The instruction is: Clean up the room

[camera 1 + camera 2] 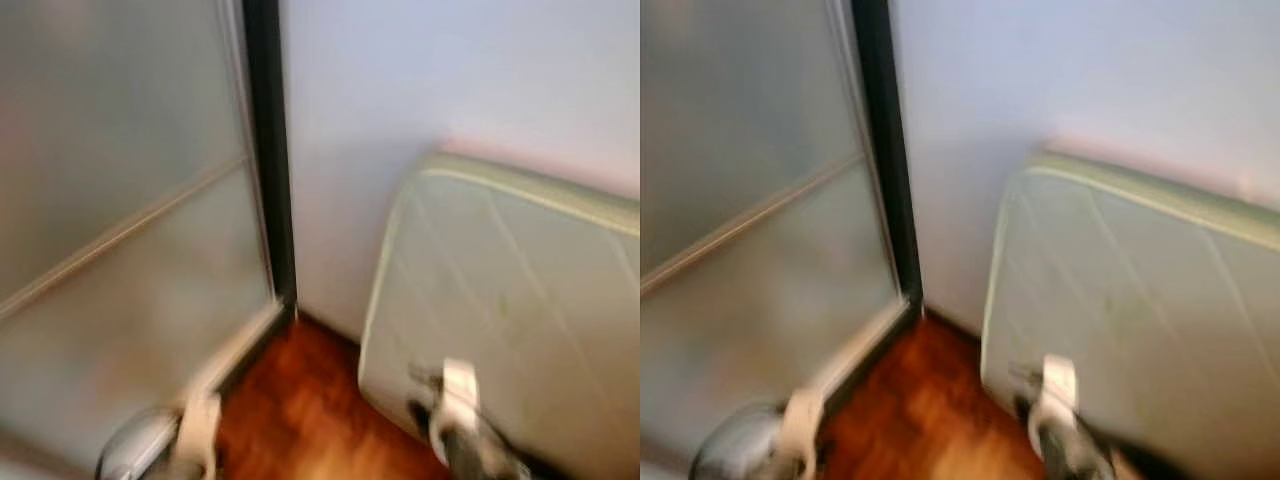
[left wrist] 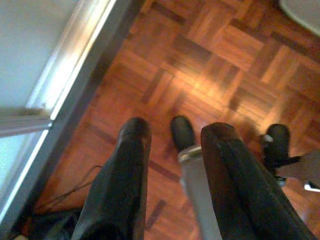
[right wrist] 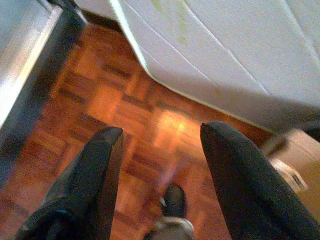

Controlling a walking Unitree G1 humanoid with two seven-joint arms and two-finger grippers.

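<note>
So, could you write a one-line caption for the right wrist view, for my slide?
Open right gripper hanging above parquet floor, beside a pale mattress leaning on its edge.

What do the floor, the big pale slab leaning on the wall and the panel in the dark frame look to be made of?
Floor: wood parquet, reddish-brown blocks laid in alternating squares, glossy, with a light glare. Slab: probably a mattress, pale fabric with stitched quilt lines and piped edge. Panel: likely frosted glass, translucent grey, in a dark frame that looks like metal, though blur leaves that open.
</note>
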